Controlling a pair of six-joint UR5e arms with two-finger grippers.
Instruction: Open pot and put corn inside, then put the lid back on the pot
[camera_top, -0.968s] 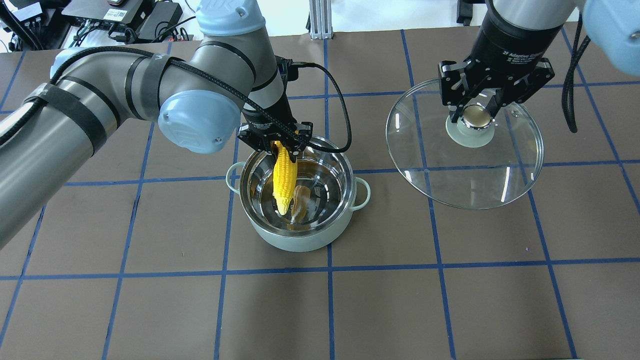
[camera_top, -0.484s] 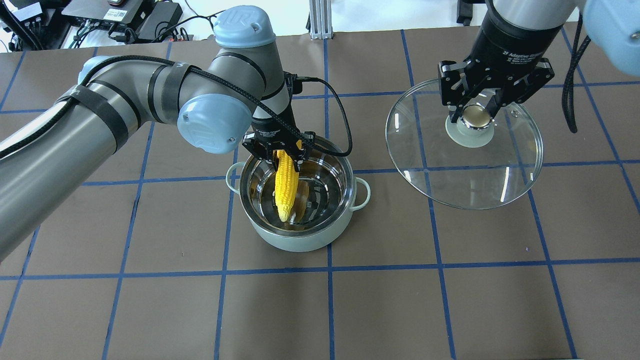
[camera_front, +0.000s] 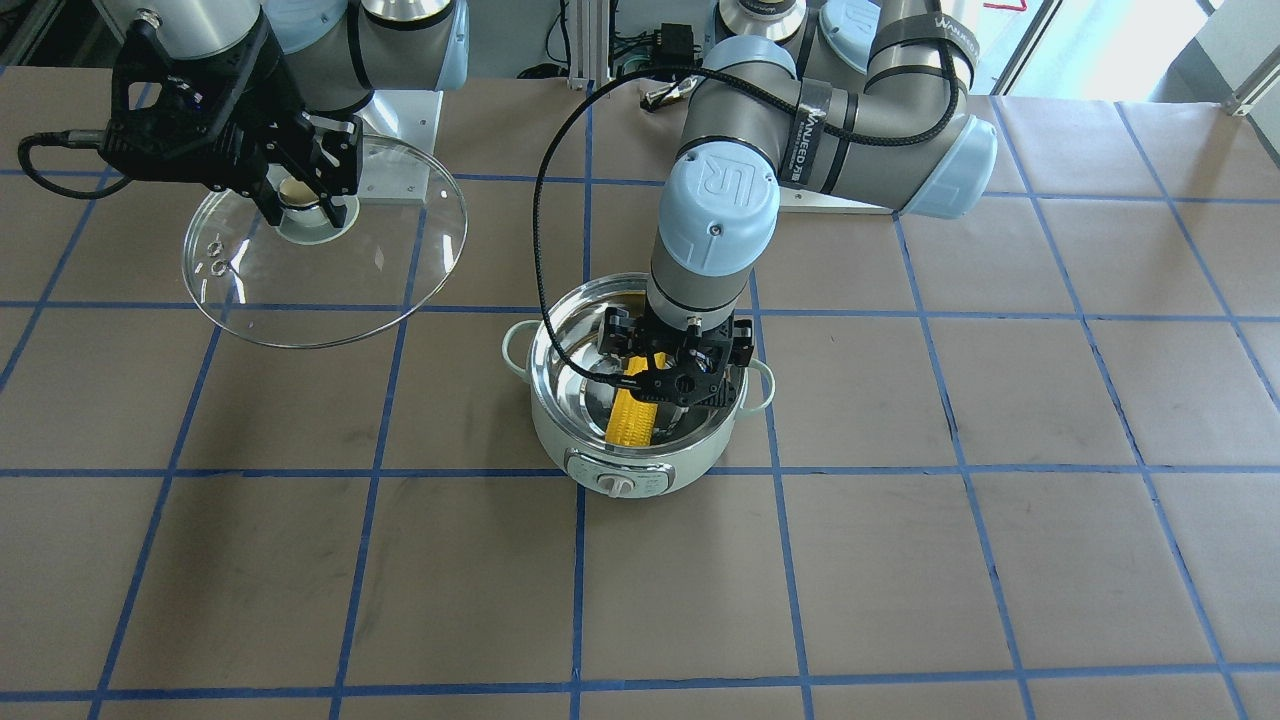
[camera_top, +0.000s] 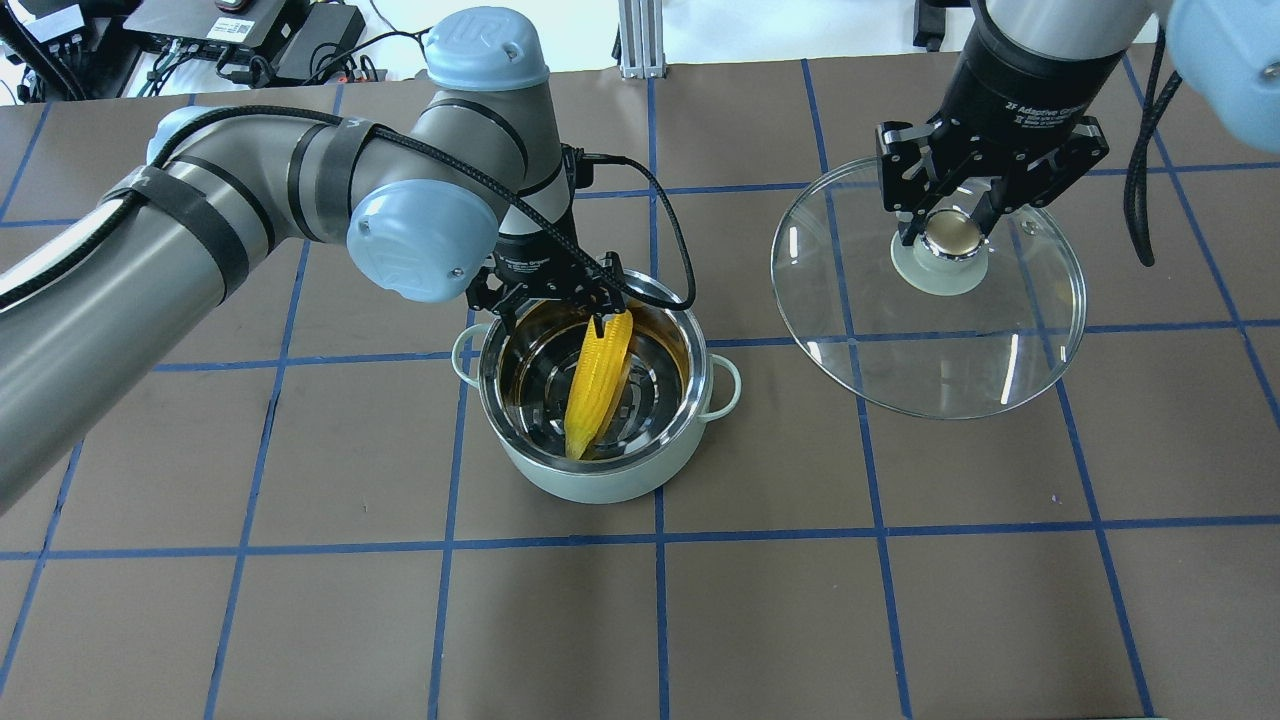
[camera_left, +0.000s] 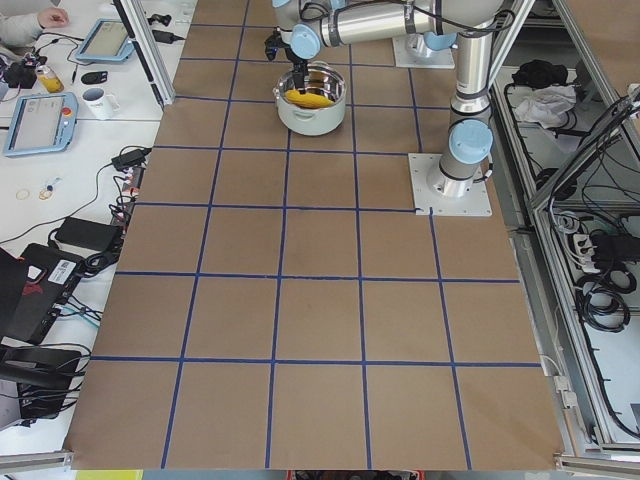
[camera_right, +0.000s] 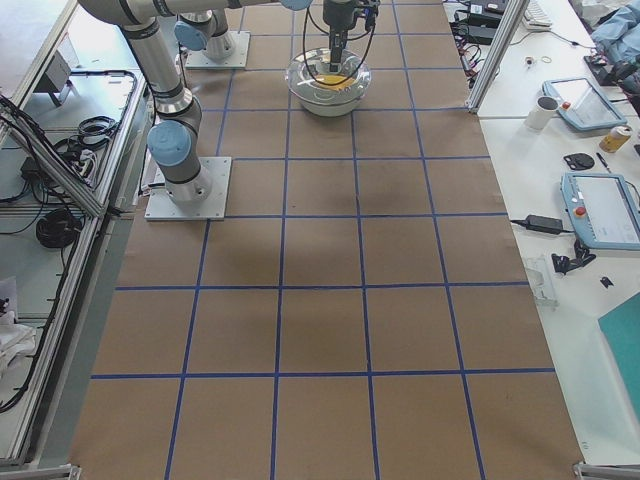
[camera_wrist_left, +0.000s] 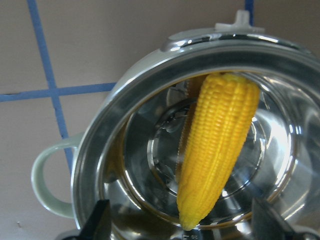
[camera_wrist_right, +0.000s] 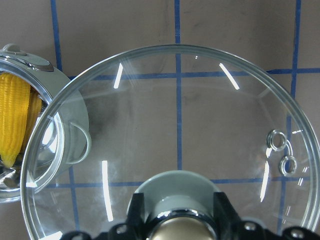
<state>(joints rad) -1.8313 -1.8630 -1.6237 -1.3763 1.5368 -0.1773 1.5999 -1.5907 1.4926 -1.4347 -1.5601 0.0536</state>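
Directly beneath the left pincer (camera_top: 548, 312), the corn (camera_top: 596, 385) leans across the pot (camera_top: 590, 485). Its blunt end is propped near the rim on the pincer's side and its point is down on the steel floor, away from the pincer. The left pincer is spread wide and grips nothing. Well apart to its side, the right pincer (camera_front: 305, 195) is pressed onto the knob (camera_top: 952, 233) of the lid (camera_top: 930, 350), holding it in the air. The step in hand looks to be clearing the left arm. It is best lifted straight up so neither finger clips the propped end. If the corn sits high it could stop the lid seating, so confirm it lies below the rim first.
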